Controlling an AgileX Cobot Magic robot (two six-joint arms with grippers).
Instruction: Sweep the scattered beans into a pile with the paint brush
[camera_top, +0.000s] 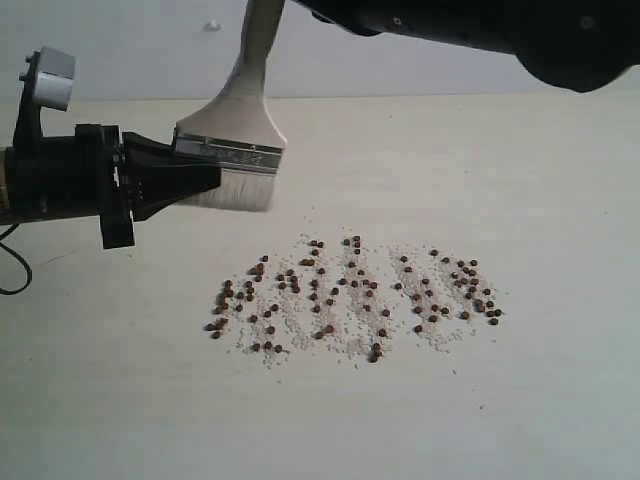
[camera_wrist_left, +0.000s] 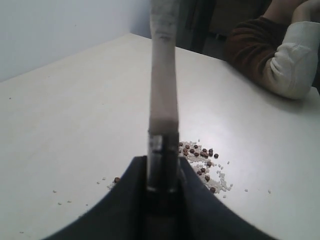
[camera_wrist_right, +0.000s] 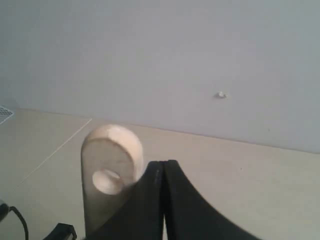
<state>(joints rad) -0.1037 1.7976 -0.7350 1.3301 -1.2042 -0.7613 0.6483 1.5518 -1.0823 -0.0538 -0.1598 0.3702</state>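
Surroundings
- Table (camera_top: 120, 400): pale cream top, filling most of the exterior view.
- Wall (camera_top: 130, 50): plain grey-white, rising behind the table's far edge.
- Sleeved arm (camera_wrist_left: 280, 65): brown and cream, a person's, resting at the far table edge in the left wrist view, well apart from the work.
- Beans (camera_top: 352, 284): dozens lying scattered in a broad loose patch at mid-table, not piled.
- Whitish grains (camera_top: 300, 325): lying mixed among them.
- Paint brush (camera_top: 235, 130): standing handle-up, tilted, behind and to the left of the patch and apart from it. Bare tabletop is showing between bristles and nearest beans. Whether the bristles are touching the table I cannot tell.
- Black cable (camera_top: 8, 270): curling on the table at the left edge.
- Small white stud (camera_top: 212, 24): sitting on the wall.

Arms
- Right arm (camera_top: 480, 30): reaching across the top of the scene toward the handle's end.
- Right gripper (camera_wrist_right: 161, 167): fingers pressing flat together, gripping nothing. The handle's holed end is standing just beside them.
- Left gripper (camera_top: 205, 172): coming in level from the left, clamping the brush at its metal band, jaws parted only by the band's thickness.
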